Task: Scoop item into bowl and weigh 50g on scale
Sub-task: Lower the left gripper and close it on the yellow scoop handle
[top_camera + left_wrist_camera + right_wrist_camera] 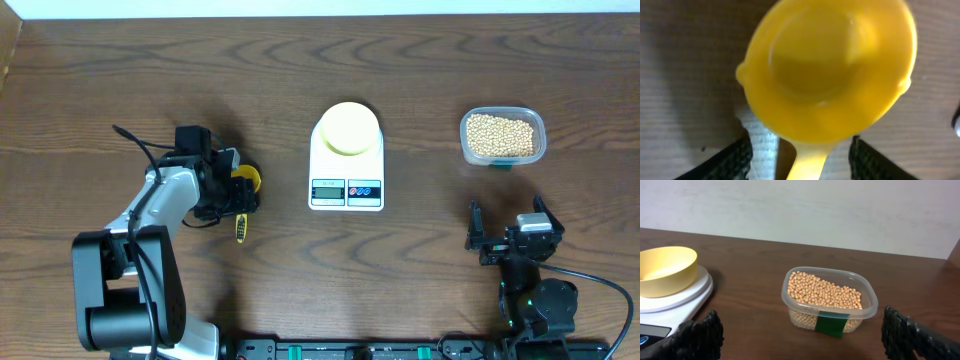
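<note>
1. Left claw [800, 152] is down over the bright yellow plastic scoop [825, 70]. Its jaws are parted, one black finger [737, 160] on each side of the handle with a sliver of gap both sides, so nothing is pinched yet
2. Here's the relation that matters: from overhead the scoop's long axis runs 12 to 6 o'clock on the dark brown wooden table [100, 90], cup at the 12 end and handle tip at 6. The left claw straddles the handle just below the cup, fingers set across that axis, which looks well lined up for a squeeze
3. The small round tan beans [822, 292] are heaped in a clear rectangular plastic tub [867, 305] at 3 o'clock of the white flat digital scale [346, 190]. They are well apart from the scoop, with the scale between them
4. The small round pale yellow bowl [348, 128] sits on the scale's round platform, display edge toward 6 o'clock. From the right wrist view no beans show in it
5. Right claw [508, 215] is spread wide and holds nothing, with the tub dead ahead at its 12 o'clock. It is nearer the beans, but the left arm is the one nearer the scoop
6. My call: close on the handle, lift, then a long carry toward 3 o'clock past the scale to reach the tub
</note>
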Robot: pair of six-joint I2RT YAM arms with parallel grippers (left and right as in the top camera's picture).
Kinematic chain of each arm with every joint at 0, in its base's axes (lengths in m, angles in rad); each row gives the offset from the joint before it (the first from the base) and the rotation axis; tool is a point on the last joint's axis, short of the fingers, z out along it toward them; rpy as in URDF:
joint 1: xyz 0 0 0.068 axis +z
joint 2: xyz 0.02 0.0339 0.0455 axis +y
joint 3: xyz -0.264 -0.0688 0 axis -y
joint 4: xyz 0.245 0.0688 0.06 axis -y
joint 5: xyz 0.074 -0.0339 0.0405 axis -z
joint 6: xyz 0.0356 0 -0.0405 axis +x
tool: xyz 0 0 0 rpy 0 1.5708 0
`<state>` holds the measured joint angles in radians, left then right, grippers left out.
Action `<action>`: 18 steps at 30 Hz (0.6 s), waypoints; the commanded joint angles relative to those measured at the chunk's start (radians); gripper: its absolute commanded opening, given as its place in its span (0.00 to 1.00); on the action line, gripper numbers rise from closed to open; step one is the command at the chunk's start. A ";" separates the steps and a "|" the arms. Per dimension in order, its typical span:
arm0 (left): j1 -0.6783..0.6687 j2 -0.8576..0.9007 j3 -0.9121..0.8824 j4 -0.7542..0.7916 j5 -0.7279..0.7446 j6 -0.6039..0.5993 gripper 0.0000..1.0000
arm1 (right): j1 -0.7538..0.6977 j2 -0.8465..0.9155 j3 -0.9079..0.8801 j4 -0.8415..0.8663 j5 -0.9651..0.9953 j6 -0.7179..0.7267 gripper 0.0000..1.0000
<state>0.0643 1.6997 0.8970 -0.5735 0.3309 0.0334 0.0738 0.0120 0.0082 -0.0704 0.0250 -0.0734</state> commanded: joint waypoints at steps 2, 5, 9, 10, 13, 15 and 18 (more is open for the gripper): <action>0.001 0.051 -0.021 0.000 0.027 0.015 0.56 | 0.006 -0.005 -0.003 -0.004 -0.002 -0.010 0.99; 0.001 0.051 -0.021 0.000 0.028 0.015 0.47 | 0.006 -0.005 -0.003 -0.004 -0.002 -0.010 0.99; 0.001 0.051 -0.021 -0.001 0.028 0.015 0.46 | 0.006 -0.005 -0.003 -0.003 -0.002 -0.010 0.99; 0.001 0.051 -0.021 -0.001 0.029 0.015 0.45 | 0.006 -0.005 -0.003 -0.003 -0.002 -0.010 0.99; 0.001 0.051 -0.021 -0.002 0.051 0.015 0.45 | 0.006 -0.005 -0.003 -0.004 -0.002 -0.010 0.99; 0.001 0.051 -0.021 -0.004 0.074 0.015 0.45 | 0.006 -0.005 -0.003 -0.004 -0.002 -0.010 0.99; 0.001 0.051 -0.021 -0.004 0.077 0.015 0.43 | 0.006 -0.005 -0.003 -0.004 -0.002 -0.010 0.99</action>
<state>0.0647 1.7130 0.8974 -0.5713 0.3904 0.0418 0.0738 0.0120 0.0082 -0.0708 0.0250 -0.0734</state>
